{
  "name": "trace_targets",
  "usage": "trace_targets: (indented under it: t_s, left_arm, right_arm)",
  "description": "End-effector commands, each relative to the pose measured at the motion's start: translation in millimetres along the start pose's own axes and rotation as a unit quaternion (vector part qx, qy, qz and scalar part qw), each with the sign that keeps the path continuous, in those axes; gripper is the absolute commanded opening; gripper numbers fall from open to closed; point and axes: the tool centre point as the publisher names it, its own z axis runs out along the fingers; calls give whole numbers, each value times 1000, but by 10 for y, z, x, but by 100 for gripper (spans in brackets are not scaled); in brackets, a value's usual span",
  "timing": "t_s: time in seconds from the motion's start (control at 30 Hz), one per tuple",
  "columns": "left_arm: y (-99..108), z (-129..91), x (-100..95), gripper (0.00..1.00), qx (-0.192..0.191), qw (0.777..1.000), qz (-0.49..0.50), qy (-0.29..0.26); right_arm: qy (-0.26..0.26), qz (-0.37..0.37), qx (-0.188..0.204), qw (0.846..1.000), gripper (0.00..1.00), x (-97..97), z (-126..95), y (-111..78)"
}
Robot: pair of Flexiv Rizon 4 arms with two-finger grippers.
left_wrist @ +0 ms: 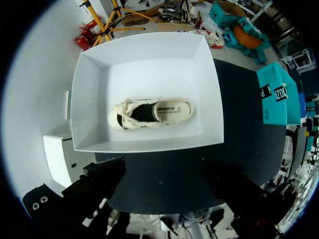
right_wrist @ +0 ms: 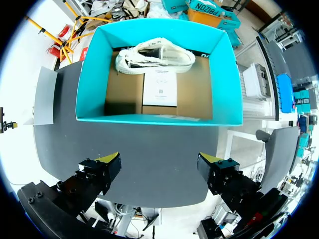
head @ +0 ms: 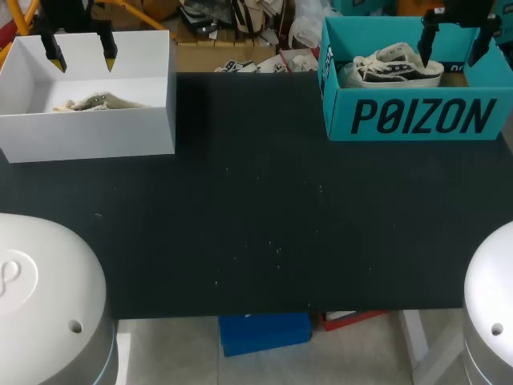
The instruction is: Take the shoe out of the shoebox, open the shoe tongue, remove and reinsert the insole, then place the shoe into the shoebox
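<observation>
A white shoebox (head: 88, 136) stands at the table's far left with a cream shoe (head: 96, 103) lying in it. My left gripper (head: 81, 58) hangs open and empty above that box. In the left wrist view the cream shoe (left_wrist: 152, 113) sits upright in the white box (left_wrist: 89, 99), well ahead of the open gripper (left_wrist: 169, 194). A teal shoebox (head: 417, 116) at the far right holds a black-and-white shoe (head: 393, 68). My right gripper (head: 453, 44) hovers open over it. The right wrist view shows that shoe (right_wrist: 155, 56) against the teal box's (right_wrist: 89, 84) far wall, beyond the gripper (right_wrist: 160, 162).
A white paper card (right_wrist: 160, 88) lies on the teal box's brown floor beside the shoe. The dark tabletop (head: 256, 224) stretches between and in front of the two boxes.
</observation>
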Motion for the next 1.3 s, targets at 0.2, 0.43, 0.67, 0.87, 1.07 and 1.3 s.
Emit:
trace_targets:
  t_s: [0.2,0.43,0.67,0.87,1.07,1.3]
  left_arm:
    - [0,0,0,100,0,1000,0,0]
    - [0,0,0,100,0,1000,0,0]
    - [0,0,0,100,0,1000,0,0]
    - [0,0,0,100,0,1000,0,0]
    - [0,0,0,100,0,1000,0,0]
    - [0,0,0,100,0,1000,0,0]
  right_arm:
    - [0,0,0,1000,100,0,0,0]
    - [-43,-201,-60,977,100,-34,-71,62]
    - [-56,-453,-116,882,100,-12,-165,2]
    - [-56,-453,-116,882,100,-12,-165,2]
    - [-64,-499,-119,856,100,-4,-121,84]
    - [-81,-609,-75,785,100,30,-86,454]
